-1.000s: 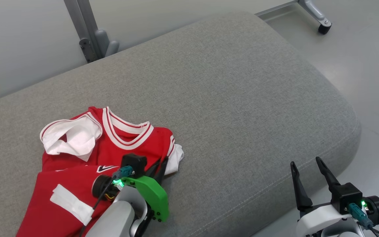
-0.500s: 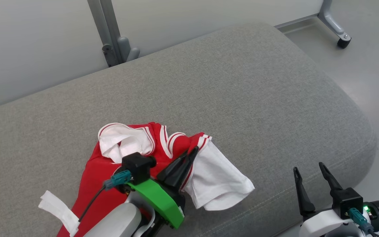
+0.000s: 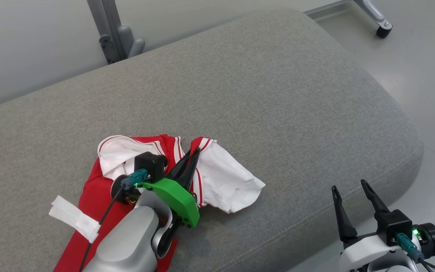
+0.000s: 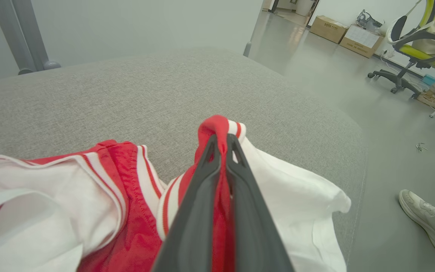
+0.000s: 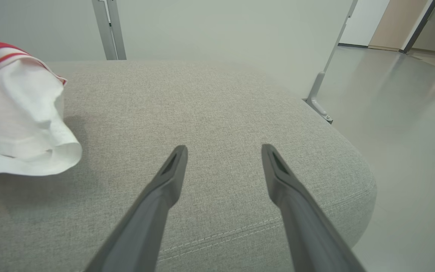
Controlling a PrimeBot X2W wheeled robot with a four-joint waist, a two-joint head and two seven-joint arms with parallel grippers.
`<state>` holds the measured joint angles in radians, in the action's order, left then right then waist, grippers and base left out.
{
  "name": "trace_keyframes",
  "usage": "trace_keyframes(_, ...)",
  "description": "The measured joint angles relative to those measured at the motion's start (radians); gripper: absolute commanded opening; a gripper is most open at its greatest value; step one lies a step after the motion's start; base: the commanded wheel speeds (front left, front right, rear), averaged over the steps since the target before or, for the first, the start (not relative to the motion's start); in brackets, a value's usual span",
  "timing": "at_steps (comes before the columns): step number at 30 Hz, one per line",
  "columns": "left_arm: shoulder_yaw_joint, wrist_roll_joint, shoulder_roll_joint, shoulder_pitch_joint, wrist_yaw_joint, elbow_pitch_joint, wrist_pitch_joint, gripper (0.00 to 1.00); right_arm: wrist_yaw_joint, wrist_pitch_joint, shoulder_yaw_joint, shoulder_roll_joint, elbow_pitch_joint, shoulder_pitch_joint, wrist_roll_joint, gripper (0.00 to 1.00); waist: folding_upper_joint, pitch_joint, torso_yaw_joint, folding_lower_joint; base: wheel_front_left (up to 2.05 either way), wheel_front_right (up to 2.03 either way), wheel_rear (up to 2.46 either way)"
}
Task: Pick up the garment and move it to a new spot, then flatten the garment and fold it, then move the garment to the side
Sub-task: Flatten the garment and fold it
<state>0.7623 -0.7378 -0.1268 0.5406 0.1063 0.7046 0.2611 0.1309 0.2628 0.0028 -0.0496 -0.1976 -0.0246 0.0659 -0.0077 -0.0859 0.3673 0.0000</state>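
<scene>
Pick-up step: my left gripper [image 4: 221, 140] pinches the red jersey [image 3: 91, 190] at one armhole; right gripper [image 3: 348, 184], at 4 o'clock, stands spread. Next: carry toward 1 o'clock.

Bright even indoor light, soft shadows, no glare, sharp pics, wrist views bent at edges

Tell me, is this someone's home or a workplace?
Probably a workplace, an office or lab: cardboard boxes and a wheeled office chair stand on a grey floor, and a metal frame rises behind the cushion.
</scene>
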Motion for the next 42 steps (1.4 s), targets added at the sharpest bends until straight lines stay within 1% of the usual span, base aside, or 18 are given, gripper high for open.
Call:
trace_keyframes(1,-0.007,0.012,0.012,0.007,0.000,0.008,0.000,0.36,0.000,0.000,-0.002,0.000,0.000,0.000,-0.002,1.00,0.0000,-0.005,0.004,0.0000,0.00,0.00,0.00)
trace_keyframes(2,-0.010,0.024,0.022,0.014,0.003,0.014,0.001,0.47,0.000,0.000,-0.003,0.000,0.001,0.001,-0.004,1.00,0.0000,-0.010,0.007,0.0000,0.00,0.00,0.00)
trace_keyframes(3,-0.013,0.036,0.032,0.017,0.008,0.016,0.001,0.85,0.000,0.000,-0.003,0.000,0.002,0.001,-0.007,1.00,0.0000,-0.016,0.009,0.0000,0.00,0.00,0.00)
trace_keyframes(4,-0.014,0.040,0.044,0.018,0.009,0.019,0.001,1.00,0.000,0.000,-0.003,-0.001,0.002,0.001,-0.012,1.00,0.0000,-0.021,0.011,0.0000,0.00,0.00,0.00)
trace_keyframes(7,-0.029,0.057,0.061,0.020,0.016,0.011,0.001,1.00,0.000,0.000,-0.002,0.000,0.004,0.001,-0.021,1.00,0.0000,-0.037,0.011,0.0000,0.00,0.00,0.00)
trace_keyframes(11,-0.063,0.072,0.069,0.022,0.018,-0.037,0.002,1.00,0.000,0.000,-0.011,0.000,0.005,0.007,-0.030,1.00,0.0000,-0.046,-0.005,0.0000,0.00,0.00,0.00)
trace_keyframes(14,-0.088,0.103,0.075,0.007,0.021,-0.103,0.003,1.00,0.000,0.000,-0.029,0.000,0.010,0.004,-0.032,1.00,0.0000,-0.042,-0.035,0.0000,0.00,0.00,0.00)
trace_keyframes(15,-0.119,0.117,0.076,-0.006,0.021,-0.143,0.003,1.00,0.000,0.000,-0.035,0.000,0.016,0.004,-0.033,1.00,0.0000,-0.038,-0.055,0.0000,0.00,0.00,0.00)
trace_keyframes(17,-0.153,0.132,0.074,-0.031,0.012,-0.179,0.003,1.00,0.000,0.000,-0.043,0.001,0.021,0.004,-0.032,1.00,0.0000,-0.032,-0.075,0.0000,0.00,0.00,0.00)
trace_keyframes(25,-0.299,0.214,0.013,-0.194,-0.045,-0.338,0.003,1.00,0.000,0.000,-0.077,0.001,0.058,0.001,-0.010,1.00,0.0000,0.015,-0.159,0.0000,0.00,0.00,0.00)
trace_keyframes(27,-0.335,0.231,0.003,-0.228,-0.054,-0.386,0.003,1.00,0.000,0.000,-0.091,0.000,0.071,0.002,-0.009,1.00,0.0000,0.021,-0.184,0.0000,0.00,0.00,0.00)
trace_keyframes(31,-0.421,0.254,-0.006,-0.336,-0.055,-0.459,0.003,1.00,0.000,0.000,-0.098,0.000,0.077,-0.004,0.001,1.00,0.0000,0.036,-0.236,0.0000,0.00,0.00,0.00)
trace_keyframes(35,-0.492,0.298,-0.016,-0.422,-0.054,-0.477,0.003,1.00,0.000,0.000,-0.091,0.001,0.075,-0.008,0.008,1.00,0.0000,0.053,-0.279,0.0000,0.00,0.00,0.00)
trace_keyframes(42,-0.589,0.359,-0.033,-0.534,-0.035,-0.448,0.003,1.00,0.000,0.000,-0.084,0.001,0.058,-0.015,0.010,1.00,0.0000,0.090,-0.329,0.0000,0.00,0.00,0.00)
